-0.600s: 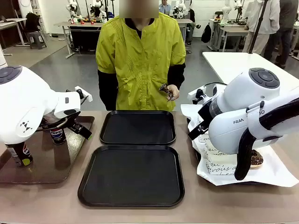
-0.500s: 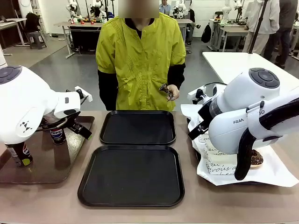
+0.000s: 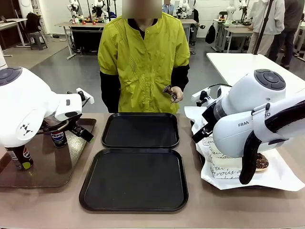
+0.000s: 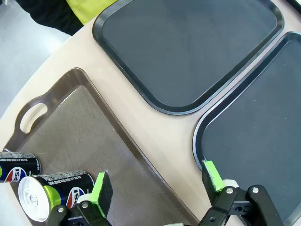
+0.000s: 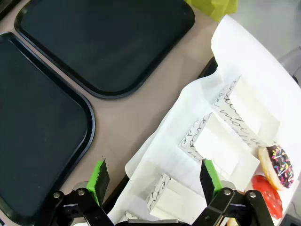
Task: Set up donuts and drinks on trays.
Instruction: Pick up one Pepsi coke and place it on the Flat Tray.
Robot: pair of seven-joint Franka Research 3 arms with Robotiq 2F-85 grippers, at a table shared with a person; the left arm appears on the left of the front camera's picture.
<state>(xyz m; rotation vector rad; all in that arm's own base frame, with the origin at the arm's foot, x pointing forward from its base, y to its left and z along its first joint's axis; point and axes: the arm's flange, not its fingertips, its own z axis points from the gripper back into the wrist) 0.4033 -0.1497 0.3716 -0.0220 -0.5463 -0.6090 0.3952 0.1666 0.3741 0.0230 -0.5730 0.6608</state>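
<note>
Two black trays lie in the middle of the table, the far tray (image 3: pixel 140 130) (image 4: pixel 188 47) (image 5: pixel 108 37) and the larger near tray (image 3: pixel 134 179) (image 4: pixel 258 136) (image 5: pixel 37 127), both bare. Two Pepsi cans (image 3: pixel 58 138) (image 3: pixel 20 157) stand on a glossy brown tray (image 3: pixel 52 164). My left gripper (image 3: pixel 85 134) (image 4: pixel 156 180) hangs open over that tray's right rim, with one can (image 4: pixel 56 190) just beside a finger. My right gripper (image 5: pixel 154 178) is open above white donut boxes (image 5: pixel 221 146) (image 3: pixel 224 167). A chocolate-sprinkle donut (image 5: pixel 277 167) (image 3: pixel 261 162) and a red donut (image 5: pixel 268 200) lie beyond them.
A person in a yellow top stands at the far edge, one hand (image 3: pixel 172 94) holding a small dark thing. White paper (image 5: pixel 254 61) (image 3: pixel 281 176) under the boxes spreads over the table's right side. The brown tray's handle cutout (image 4: pixel 32 117) faces the person.
</note>
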